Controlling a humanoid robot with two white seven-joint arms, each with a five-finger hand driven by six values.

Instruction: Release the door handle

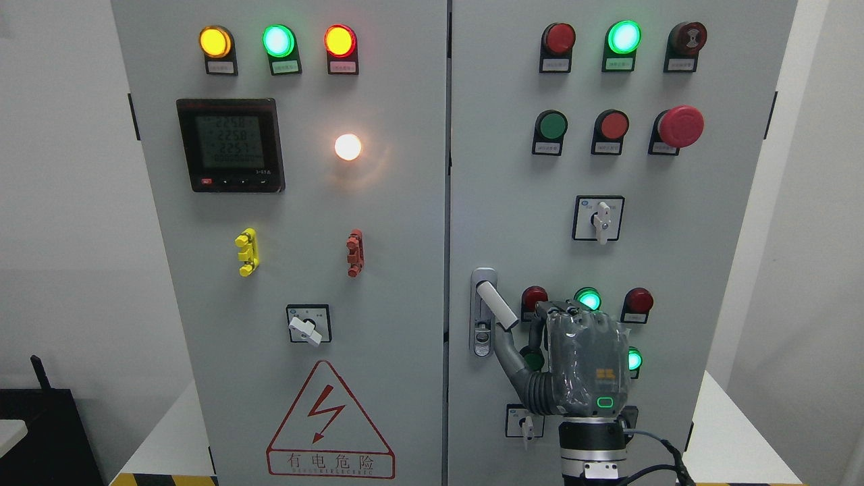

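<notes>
One hand is at work here: the right hand (574,358) comes up from the bottom edge, back of the hand toward me, in front of the right door (709,270) of the grey cabinet. The door handle (496,305) sits at that door's left edge, near the seam between the two doors; its white lever is swung out from its silver plate (482,324) and angles down to the right. The thumb (507,361) reaches up toward the lever's lower end and looks to be touching it or just beside it. The other fingers are curled near the knuckles, to the right of the lever rather than wrapped round it, so I judge the grip already loosened, though I can't be sure nothing is pinched behind the palm. The left arm isn't showing.

What worries me is the crowding. Just behind and beside the hand are a red button (534,297), a lit green button (588,298) and another green light (634,359), half hidden by it, with a small rotary switch (525,425) below. If the hand swings sideways or forward as it lets go, a knuckle could press one of them. If the thumb stays hooked under the lever as the arm pulls back, it could drag the handle round or tug the door.
</notes>
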